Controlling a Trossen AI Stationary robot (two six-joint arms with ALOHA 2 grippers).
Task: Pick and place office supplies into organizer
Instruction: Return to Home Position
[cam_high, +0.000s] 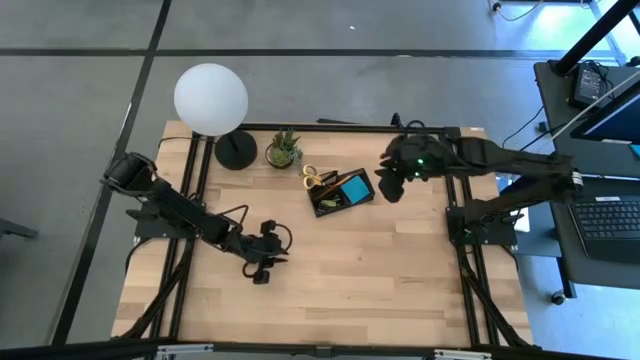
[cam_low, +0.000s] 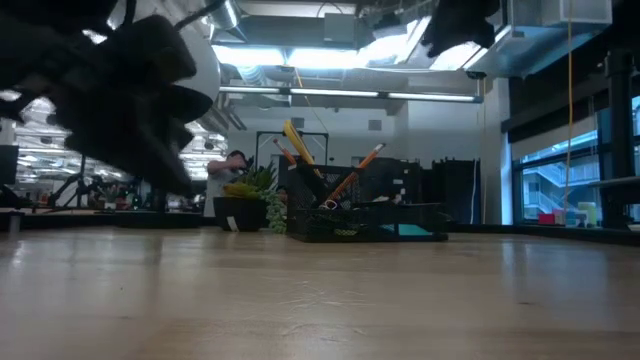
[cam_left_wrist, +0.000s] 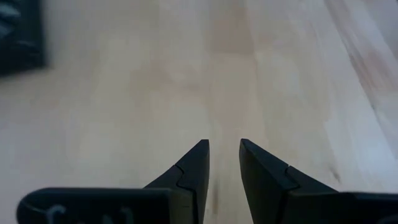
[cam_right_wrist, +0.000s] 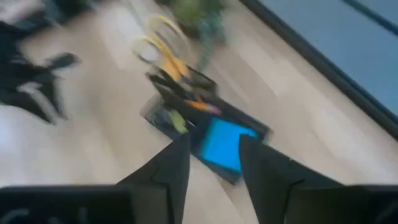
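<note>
The black organizer (cam_high: 340, 190) stands at the far middle of the table. In it are a blue sticky-note pad (cam_high: 352, 188), yellow-handled scissors (cam_high: 318, 178) and orange pencils (cam_low: 352, 178) that lean up out of a compartment. My right gripper (cam_high: 392, 185) hangs open in the air just right of the organizer, nothing between its fingers (cam_right_wrist: 214, 140). In the right wrist view the organizer (cam_right_wrist: 205, 134) lies below it. My left gripper (cam_high: 262, 265) is low over bare wood at the table's left middle, open, with nothing between its fingers (cam_left_wrist: 224, 146).
A lamp with a white globe (cam_high: 211, 97) and round black base (cam_high: 236, 150) stands at the far left, with a small potted plant (cam_high: 284, 150) beside it. Bare wood (cam_high: 350, 290) spreads across the near half of the table.
</note>
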